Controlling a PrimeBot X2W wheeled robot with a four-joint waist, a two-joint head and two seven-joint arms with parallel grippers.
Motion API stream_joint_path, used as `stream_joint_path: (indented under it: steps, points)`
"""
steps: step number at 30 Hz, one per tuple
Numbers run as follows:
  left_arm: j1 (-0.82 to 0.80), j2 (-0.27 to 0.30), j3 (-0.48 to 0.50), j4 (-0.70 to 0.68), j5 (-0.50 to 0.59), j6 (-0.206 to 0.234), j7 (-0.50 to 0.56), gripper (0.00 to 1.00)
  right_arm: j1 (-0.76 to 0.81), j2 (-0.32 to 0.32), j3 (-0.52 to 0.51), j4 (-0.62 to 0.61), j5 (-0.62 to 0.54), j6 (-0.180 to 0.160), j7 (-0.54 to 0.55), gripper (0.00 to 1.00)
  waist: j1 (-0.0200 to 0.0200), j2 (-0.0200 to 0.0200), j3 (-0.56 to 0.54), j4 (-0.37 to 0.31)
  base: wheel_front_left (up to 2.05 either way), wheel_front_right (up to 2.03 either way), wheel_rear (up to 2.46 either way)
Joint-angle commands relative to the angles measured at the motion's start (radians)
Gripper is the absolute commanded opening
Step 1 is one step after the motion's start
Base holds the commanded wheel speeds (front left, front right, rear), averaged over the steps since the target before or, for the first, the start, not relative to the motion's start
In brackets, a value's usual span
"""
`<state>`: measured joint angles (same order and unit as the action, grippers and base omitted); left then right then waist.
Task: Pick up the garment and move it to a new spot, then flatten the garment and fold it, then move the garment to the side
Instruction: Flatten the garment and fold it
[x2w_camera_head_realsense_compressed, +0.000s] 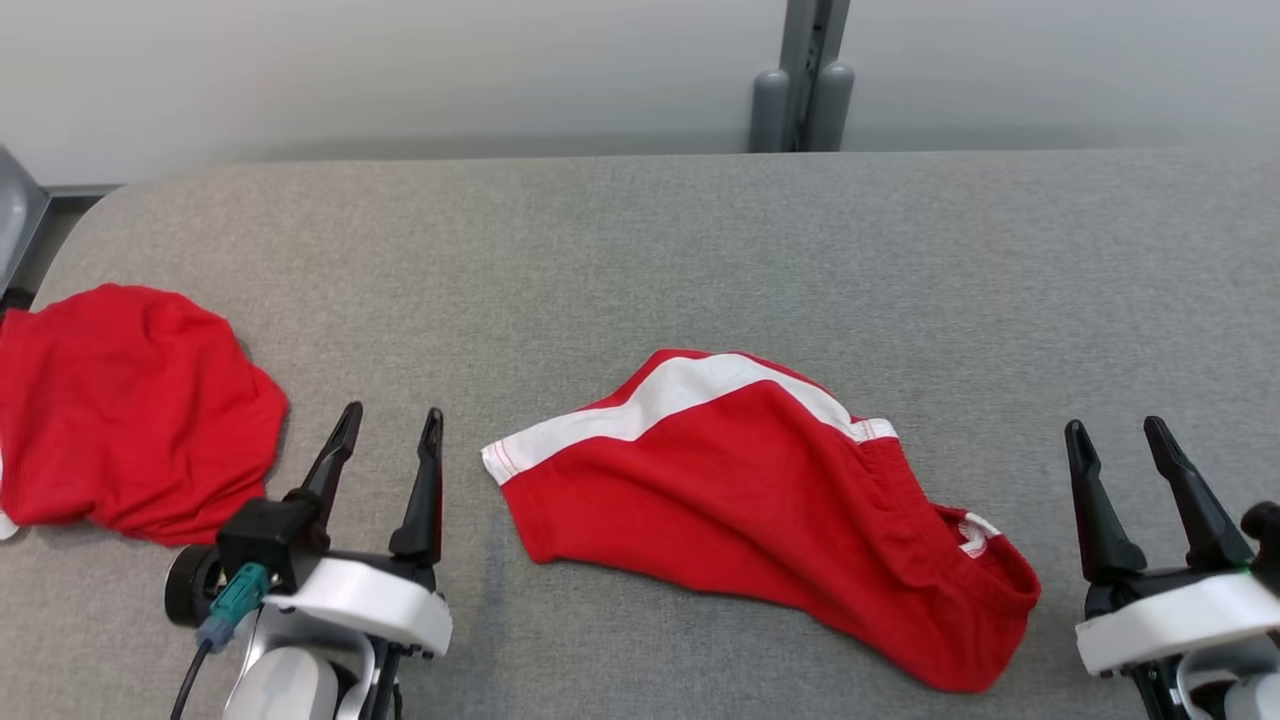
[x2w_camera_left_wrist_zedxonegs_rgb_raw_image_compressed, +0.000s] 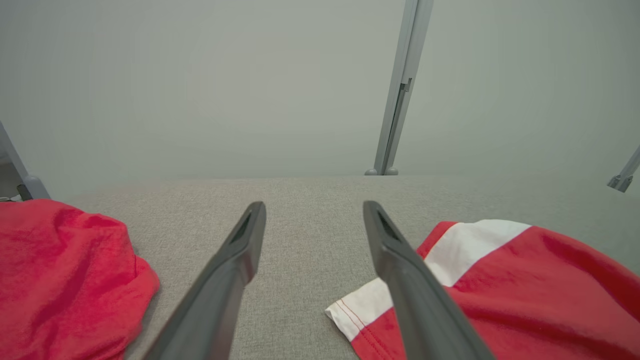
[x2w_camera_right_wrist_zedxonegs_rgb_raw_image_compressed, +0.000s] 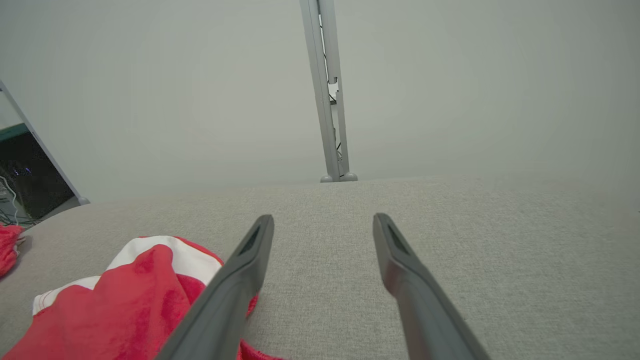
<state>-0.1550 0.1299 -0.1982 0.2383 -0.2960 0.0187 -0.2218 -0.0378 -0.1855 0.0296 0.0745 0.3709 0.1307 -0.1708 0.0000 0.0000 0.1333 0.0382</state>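
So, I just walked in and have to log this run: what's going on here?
A two-armed robot faces a grey table. A red garment with a white band lies rumpled in the middle, unfolded. The left claw and right claw sit open on either side of it, holding nothing. A second red garment is heaped at the robot's left.

The garment (x2w_camera_head_realsense_compressed: 750, 500) lies on the table (x2w_camera_head_realsense_compressed: 640, 250), toward its near edge. Referenced from the garment, the left gripper (x2w_camera_head_realsense_compressed: 392, 418) is positioned at 9 o'clock, near the garment's edge. The second garment (x2w_camera_head_realsense_compressed: 120, 410) lies farther out at 9 o'clock, at the table's left end. The right gripper (x2w_camera_head_realsense_compressed: 1115, 428) is at 3 o'clock, and the post (x2w_camera_head_realsense_compressed: 803, 75) stands at 12 o'clock, behind the table's far edge.
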Motion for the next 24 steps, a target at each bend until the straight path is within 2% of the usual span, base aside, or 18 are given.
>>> stream_joint_path:
  steps: [1,5,11,16,17,18,20,24]
  points:
    - [-0.025,0.001,-0.003,-0.003,0.005,-0.002,-0.004,1.00,-0.025,-0.017,0.003,0.014,0.004,0.000,0.009,1.00,0.0000,0.0000,0.013,0.014,0.00,0.00,0.00]
    - [-0.054,-0.006,-0.020,-0.004,0.011,-0.007,-0.006,1.00,-0.085,-0.052,0.067,0.085,0.034,0.000,0.038,1.00,0.0000,0.0000,0.043,0.042,0.00,0.00,0.00]
    - [-0.088,-0.023,-0.037,0.014,0.005,-0.012,-0.020,1.00,-0.188,-0.123,0.243,0.200,0.124,0.000,0.133,1.00,0.0000,0.0000,0.080,0.085,0.00,0.00,0.00]
    - [-0.106,-0.032,-0.041,0.034,0.000,-0.015,-0.032,1.00,-0.243,-0.198,0.380,0.235,0.238,0.000,0.217,1.00,0.0000,0.0000,0.100,0.112,0.00,0.00,0.00]
    - [-0.106,-0.032,-0.041,0.034,0.000,-0.015,-0.032,1.00,-0.243,-0.198,0.380,0.235,0.238,0.000,0.217,1.00,0.0000,0.0000,0.100,0.112,0.00,0.00,0.00]
    - [-0.107,-0.032,-0.041,0.037,-0.001,-0.016,-0.033,1.00,-0.247,-0.210,0.394,0.234,0.256,0.000,0.227,0.74,0.0000,0.0000,0.103,0.115,0.00,0.00,0.00]
    - [-0.110,-0.033,-0.040,0.042,0.000,-0.015,-0.036,1.00,-0.258,-0.231,0.416,0.229,0.287,0.000,0.240,0.00,0.0000,0.0000,0.107,0.118,0.00,0.00,0.00]
    - [-0.118,-0.036,-0.034,0.042,0.002,-0.007,-0.041,1.00,-0.285,-0.276,0.426,0.208,0.313,0.000,0.211,0.00,0.0000,0.0000,0.114,0.117,0.00,0.00,0.00]
